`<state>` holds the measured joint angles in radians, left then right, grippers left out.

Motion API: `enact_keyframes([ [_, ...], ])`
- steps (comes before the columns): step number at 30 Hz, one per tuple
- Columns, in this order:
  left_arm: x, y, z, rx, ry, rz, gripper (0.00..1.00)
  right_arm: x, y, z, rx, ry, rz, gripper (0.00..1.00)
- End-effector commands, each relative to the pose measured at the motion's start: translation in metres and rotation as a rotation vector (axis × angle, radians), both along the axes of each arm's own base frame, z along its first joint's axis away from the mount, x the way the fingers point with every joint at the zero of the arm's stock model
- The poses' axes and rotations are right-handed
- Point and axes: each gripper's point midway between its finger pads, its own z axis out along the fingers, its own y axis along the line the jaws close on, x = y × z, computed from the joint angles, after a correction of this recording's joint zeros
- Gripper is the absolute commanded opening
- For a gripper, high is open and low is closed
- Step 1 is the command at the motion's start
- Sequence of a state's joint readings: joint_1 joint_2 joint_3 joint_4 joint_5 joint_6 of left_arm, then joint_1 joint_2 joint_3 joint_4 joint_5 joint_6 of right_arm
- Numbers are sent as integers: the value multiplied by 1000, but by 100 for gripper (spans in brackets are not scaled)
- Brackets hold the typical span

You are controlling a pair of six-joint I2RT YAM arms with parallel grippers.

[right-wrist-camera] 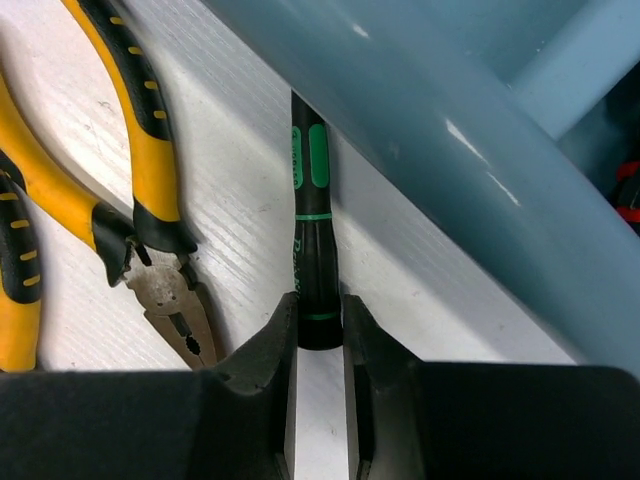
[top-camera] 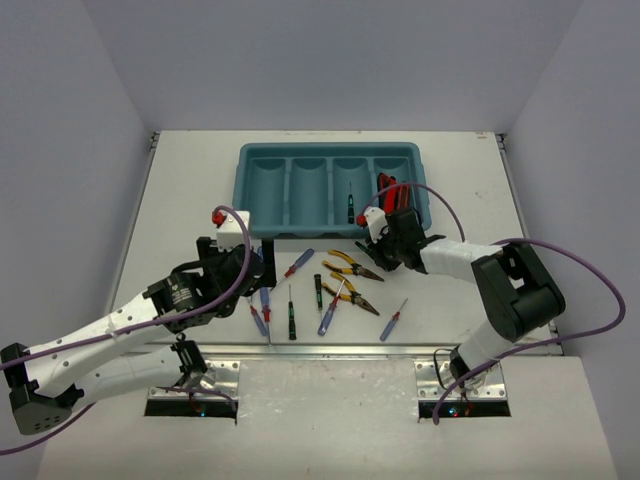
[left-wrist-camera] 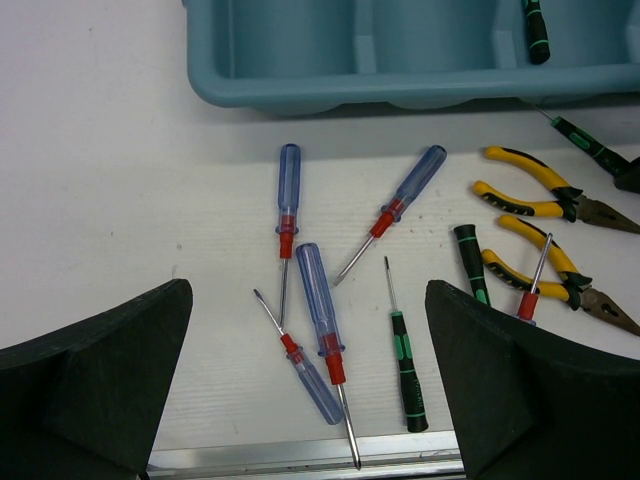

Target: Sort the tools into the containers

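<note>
The left arm (top-camera: pixel 110 325) reaches from the near left corner diagonally toward the middle, wrist tipped down. The left gripper (top-camera: pixel 262 272) hovers over the blue screwdrivers (left-wrist-camera: pixel 320 300) with its jaws spread wide, holding nothing. Two pliers (top-camera: pixel 352 266) lie just right of them. The right arm (top-camera: pixel 515 290) bends with its elbow out to the right and its forearm running left and low. The right gripper (right-wrist-camera: pixel 320 305) pinches the butt of a green screwdriver (right-wrist-camera: pixel 312 200). That screwdriver lies on the table (top-camera: pixel 190 190), against the near wall of the tray (right-wrist-camera: pixel 450 170) by its right corner.
</note>
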<state>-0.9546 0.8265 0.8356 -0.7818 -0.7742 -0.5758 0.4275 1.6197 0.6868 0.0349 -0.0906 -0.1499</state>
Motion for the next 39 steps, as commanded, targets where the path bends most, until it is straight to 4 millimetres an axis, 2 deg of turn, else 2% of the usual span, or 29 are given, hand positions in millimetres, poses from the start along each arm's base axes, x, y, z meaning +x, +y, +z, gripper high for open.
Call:
enact_keyframes([
  [1,4,-1,8,-26,-31,4,100,4,10,36,63,-54,-14,7],
  [5,4,-1,9,-29,-33,5,100,-6,5,61,64,-49,-35,4],
  [14,4,-1,9,-26,-31,4,100,-59,-7,86,69,73,-17,0],
  [17,5,-1,8,-26,-31,5,100,-67,0,97,119,91,0,0],
  [19,4,-1,9,-27,-31,5,100,-80,19,116,237,98,80,0],
  [20,4,-1,9,-27,-31,5,100,-80,20,123,250,73,86,0],
  [22,4,-1,9,-27,-32,5,100,-86,36,151,361,24,167,0],
  [25,5,-1,8,-24,-30,7,100,-83,45,171,420,-31,190,0],
  [28,4,0,9,-28,-33,9,100,-63,46,179,419,-42,117,0],
  [30,4,0,11,-33,-37,10,100,-37,41,187,393,-94,35,0],
  [33,4,0,11,-35,-38,10,100,11,37,183,401,-100,-196,0],
  [35,4,1,10,-32,-38,12,100,40,43,198,435,-120,-277,0],
  [36,4,1,10,-30,-37,13,100,51,45,197,430,-115,-298,0],
  [37,4,1,10,-31,-37,14,100,70,47,194,419,-113,-351,0],
  [39,4,1,10,-30,-37,13,100,103,37,182,367,-132,-504,0],
])
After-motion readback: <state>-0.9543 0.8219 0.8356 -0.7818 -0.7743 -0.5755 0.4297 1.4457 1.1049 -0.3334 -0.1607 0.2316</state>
